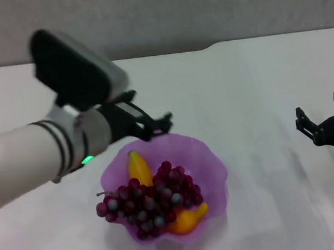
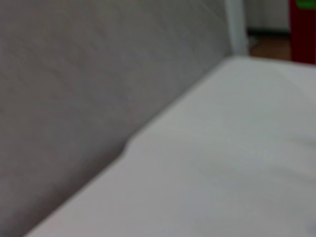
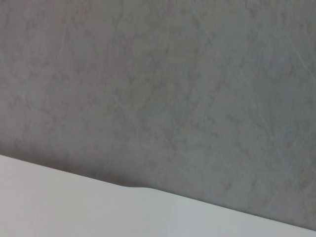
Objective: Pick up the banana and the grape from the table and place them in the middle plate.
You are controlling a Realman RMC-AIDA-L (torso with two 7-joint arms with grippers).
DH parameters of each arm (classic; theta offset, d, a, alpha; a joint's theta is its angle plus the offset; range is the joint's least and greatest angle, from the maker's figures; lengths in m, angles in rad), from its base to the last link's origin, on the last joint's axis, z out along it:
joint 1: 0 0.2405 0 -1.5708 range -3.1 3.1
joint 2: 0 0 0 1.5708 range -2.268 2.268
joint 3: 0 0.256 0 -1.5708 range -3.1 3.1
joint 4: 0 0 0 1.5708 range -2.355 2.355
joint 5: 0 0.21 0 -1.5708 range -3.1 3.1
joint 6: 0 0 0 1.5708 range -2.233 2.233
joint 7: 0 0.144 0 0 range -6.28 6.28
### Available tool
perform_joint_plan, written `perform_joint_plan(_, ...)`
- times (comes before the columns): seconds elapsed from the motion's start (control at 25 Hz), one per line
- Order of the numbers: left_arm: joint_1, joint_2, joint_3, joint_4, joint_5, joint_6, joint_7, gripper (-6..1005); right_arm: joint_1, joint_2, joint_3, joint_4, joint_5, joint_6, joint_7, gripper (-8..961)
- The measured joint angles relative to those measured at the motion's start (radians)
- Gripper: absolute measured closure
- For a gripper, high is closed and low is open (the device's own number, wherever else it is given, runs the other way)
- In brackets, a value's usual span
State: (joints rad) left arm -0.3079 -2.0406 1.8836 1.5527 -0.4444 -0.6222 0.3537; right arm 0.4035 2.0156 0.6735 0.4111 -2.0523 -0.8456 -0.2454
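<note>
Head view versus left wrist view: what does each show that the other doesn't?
Only the head view shows the plate holding the banana and the grape, the left gripper above the plate's far rim, and the right gripper open, off at the right edge. Only the left wrist view shows a red object beyond the table. Both show the table and the grey wall.

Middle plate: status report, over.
Banana and grape in middle plate. Left gripper open above rim, empty. Right gripper open, parked. Nothing blocking.
</note>
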Motion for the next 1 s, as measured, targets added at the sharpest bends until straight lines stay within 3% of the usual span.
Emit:
perform_joint_plan(0.24,0.106,0.0,-0.015,-0.078,-0.05,0.301,-0.022,117,0.003,0.0,0.0,0.002,-0.004,-0.001,0.0,73)
perform_joint_plan(0.52,0.133,0.002,0.022,-0.391,-0.179,0.844,-0.057,117,0.004,0.001,0.0,0.001,-0.003,-0.001,0.0,73)
perform_joint_plan(0.56,0.133,0.002,0.03,-0.438,-0.181,0.913,-0.073,117,0.005,0.001,0.0,0.001,-0.003,-0.001,0.0,73)
perform_joint_plan(0.6,0.128,0.003,0.05,-0.533,-0.18,1.067,-0.13,117,0.005,0.001,0.0,0.001,-0.003,-0.001,0.0,73)
perform_joint_plan(0.64,0.128,0.003,0.05,-0.533,-0.18,1.067,-0.13,117,0.005,0.001,0.0,0.001,-0.003,-0.001,0.0,73)
perform_joint_plan(0.88,0.059,0.002,0.104,-0.871,-0.173,1.451,-0.353,118,0.008,0.001,0.0,0.0,-0.002,-0.001,0.0,73)
perform_joint_plan(1.0,0.009,-0.002,0.107,-1.013,-0.179,1.529,-0.408,118,0.02,-0.001,0.001,0.003,-0.005,-0.002,0.0,73)
